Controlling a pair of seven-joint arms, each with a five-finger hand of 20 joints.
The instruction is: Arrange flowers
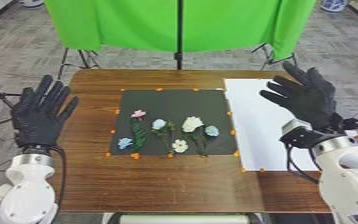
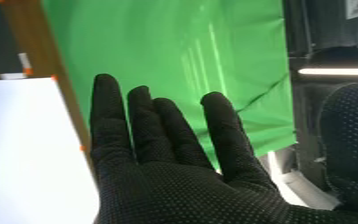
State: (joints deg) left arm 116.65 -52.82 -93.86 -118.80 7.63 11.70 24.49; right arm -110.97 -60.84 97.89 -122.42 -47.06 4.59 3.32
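While flowers point(image 1: 192, 123) lie on mat point(image 1: 171, 104), paper point(image 1: 253, 120) beside

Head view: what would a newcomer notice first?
Probably the bright green cloth hanging beyond the table. Next, the small pink, blue and white flowers lying on the black mat, mostly toward its near edge. Then the open, black-gloved left hand and right hand on either side.
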